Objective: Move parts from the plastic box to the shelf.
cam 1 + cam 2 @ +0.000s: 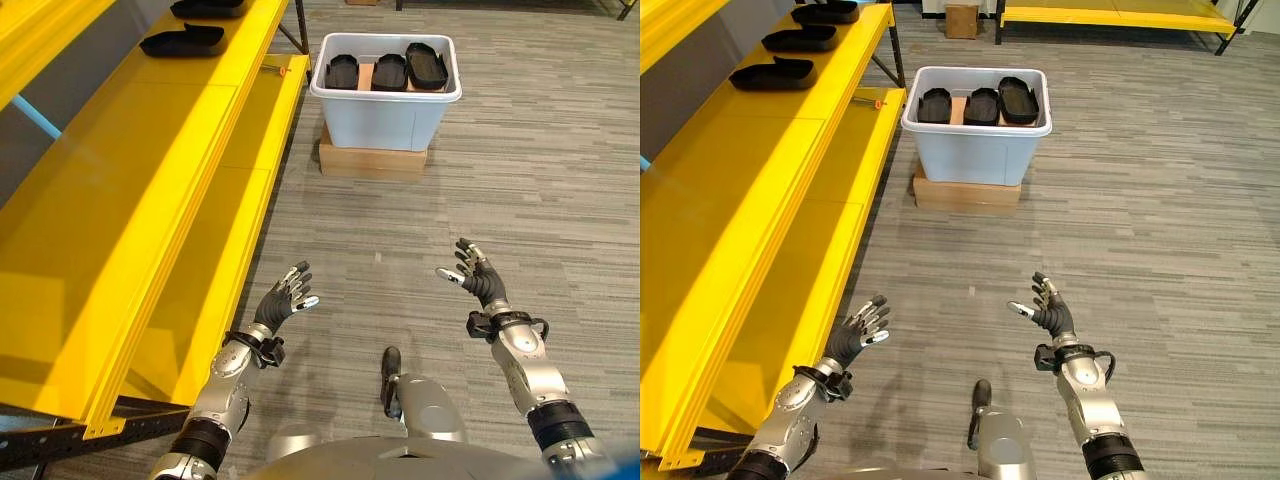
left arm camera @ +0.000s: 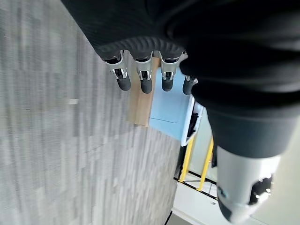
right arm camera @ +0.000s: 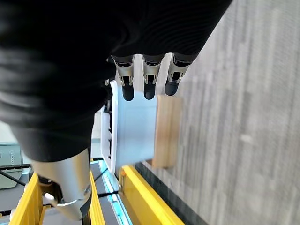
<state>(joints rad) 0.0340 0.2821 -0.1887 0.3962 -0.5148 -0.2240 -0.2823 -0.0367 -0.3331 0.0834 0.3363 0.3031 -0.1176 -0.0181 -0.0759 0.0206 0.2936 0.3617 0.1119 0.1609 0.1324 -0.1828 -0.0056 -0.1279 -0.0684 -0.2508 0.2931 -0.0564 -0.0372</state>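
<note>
1. The left hand (image 1: 283,303) is up in the air above the floor (image 1: 520,180). Its fingers are spread loose and wide, and it holds nothing.
2. The right hand (image 1: 478,277) is up in the air too, well apart from the left one. Its fingers are also loose and wide, and it holds nothing.
3. Both hands are far from the plastic box (image 1: 385,115) and touch nothing.
4. The plastic box is white and sits on a flat piece of wood (image 1: 372,160) on the grey floor, just beside the end of the yellow shelf (image 1: 130,190).
5. Three black parts (image 1: 388,72) stand in a row inside the box, side by side. They are long with round ends, a bit like shoe soles.
6. More black parts (image 1: 772,73) already lie on the shelf, at its far end, one behind the other.
7. The near part of the shelf is bare yellow.
</note>
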